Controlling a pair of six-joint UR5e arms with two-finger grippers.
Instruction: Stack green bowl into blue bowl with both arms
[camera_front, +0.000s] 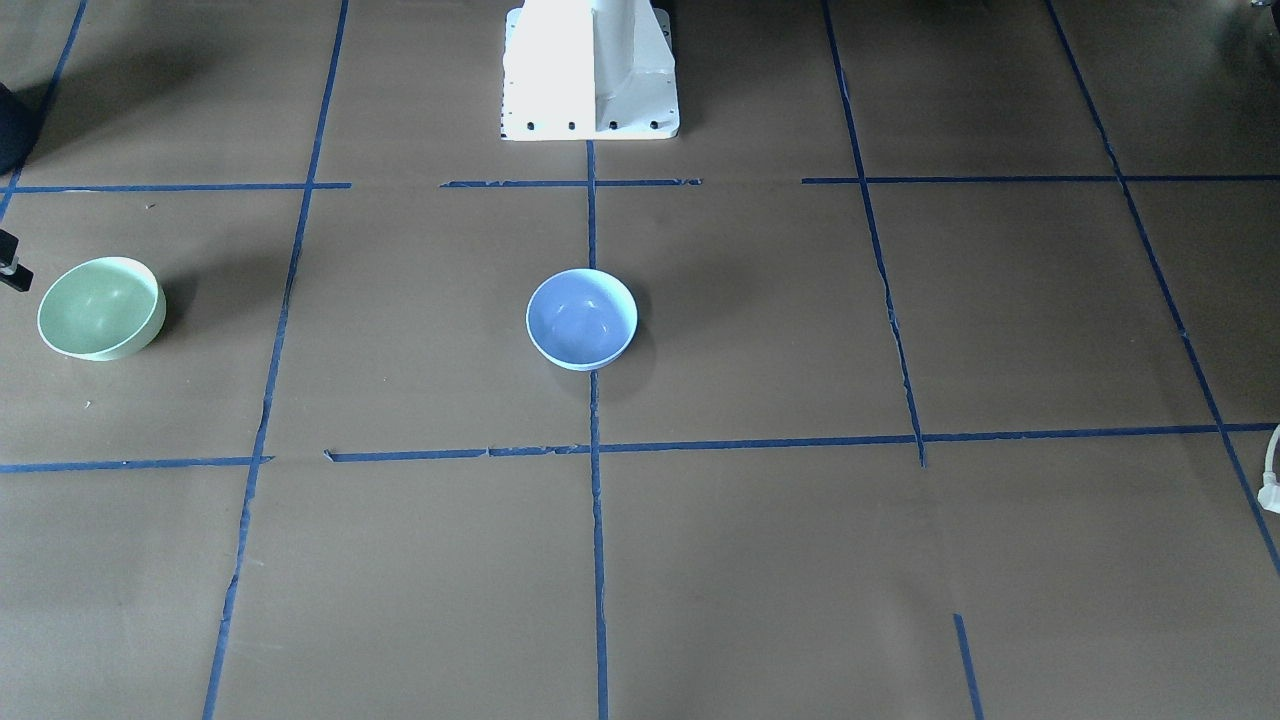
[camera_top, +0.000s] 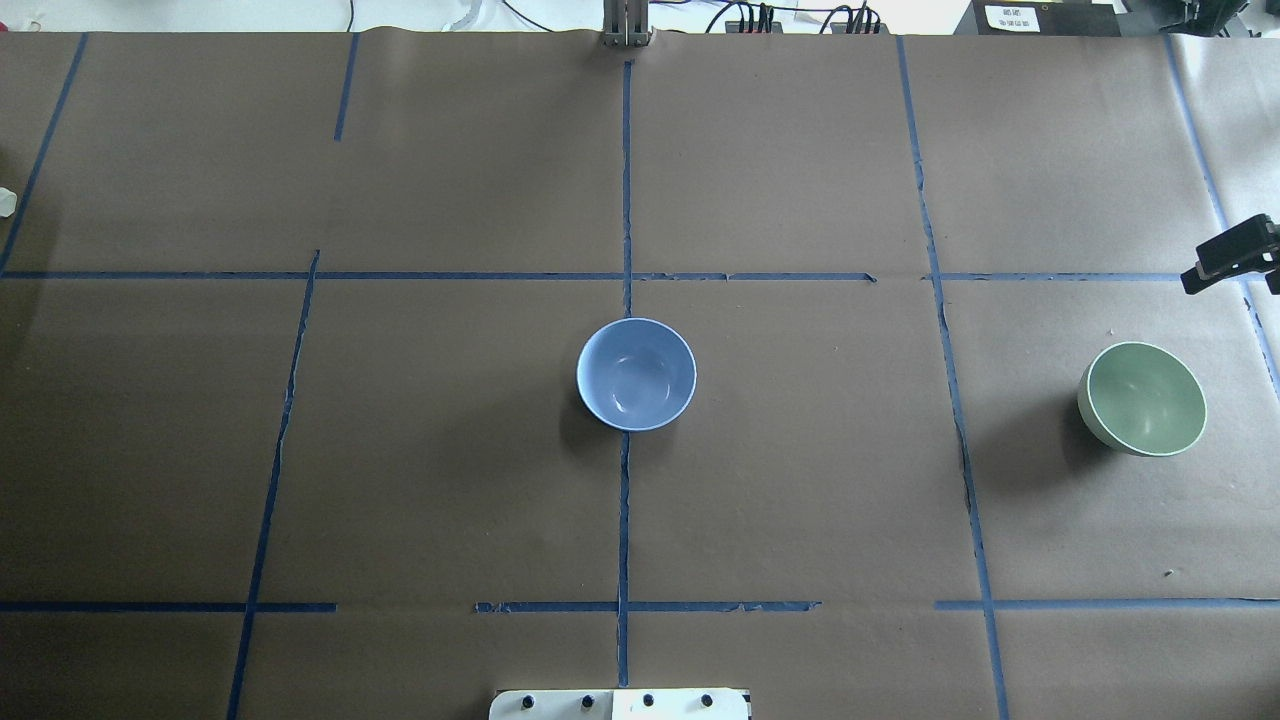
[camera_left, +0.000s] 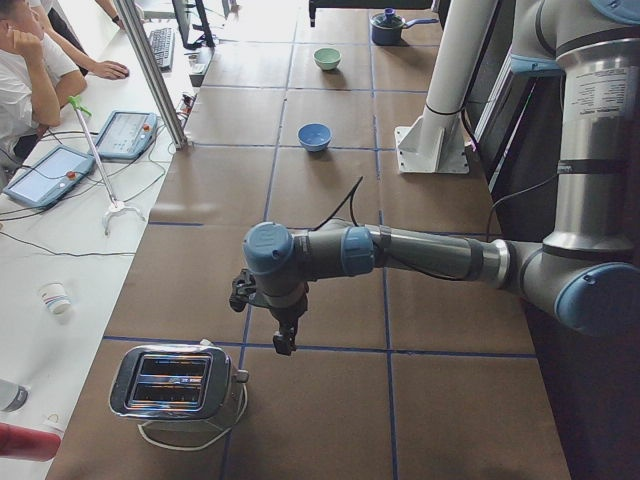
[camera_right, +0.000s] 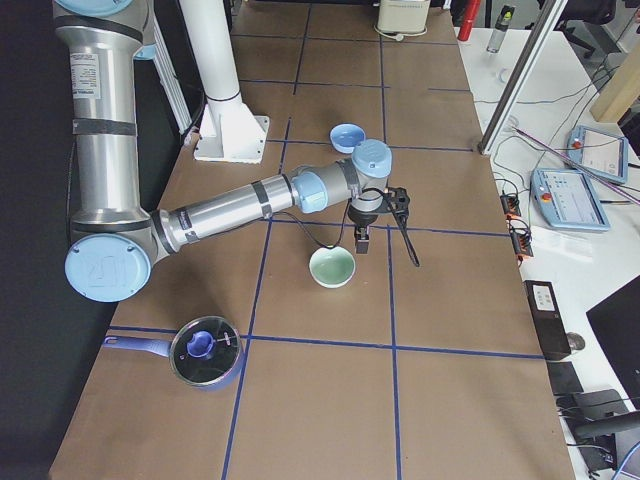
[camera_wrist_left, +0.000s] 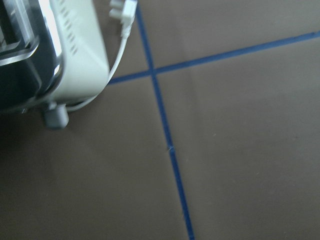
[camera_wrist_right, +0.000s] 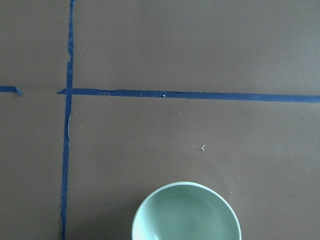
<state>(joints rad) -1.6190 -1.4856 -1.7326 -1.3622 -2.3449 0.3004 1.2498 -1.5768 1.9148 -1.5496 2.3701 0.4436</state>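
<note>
The green bowl (camera_front: 100, 308) (camera_top: 1143, 398) (camera_right: 332, 267) stands upright and empty at the table's end on my right. The blue bowl (camera_front: 582, 318) (camera_top: 636, 374) (camera_left: 315, 136) sits empty at the table's middle on the middle tape line. My right gripper (camera_right: 362, 240) hangs just beyond the green bowl, apart from it; only a dark piece of it (camera_top: 1235, 255) shows overhead, so I cannot tell its state. The right wrist view has the green bowl (camera_wrist_right: 186, 212) at its bottom edge. My left gripper (camera_left: 283, 335) hovers far off near the toaster; I cannot tell its state.
A chrome toaster (camera_left: 175, 385) (camera_wrist_left: 45, 50) with a white cord stands at the left end. A lidded blue pot (camera_right: 205, 352) sits at the right end near the robot's side. The white robot base (camera_front: 590, 70) is behind the blue bowl. People and tablets (camera_left: 55, 175) occupy the side desk.
</note>
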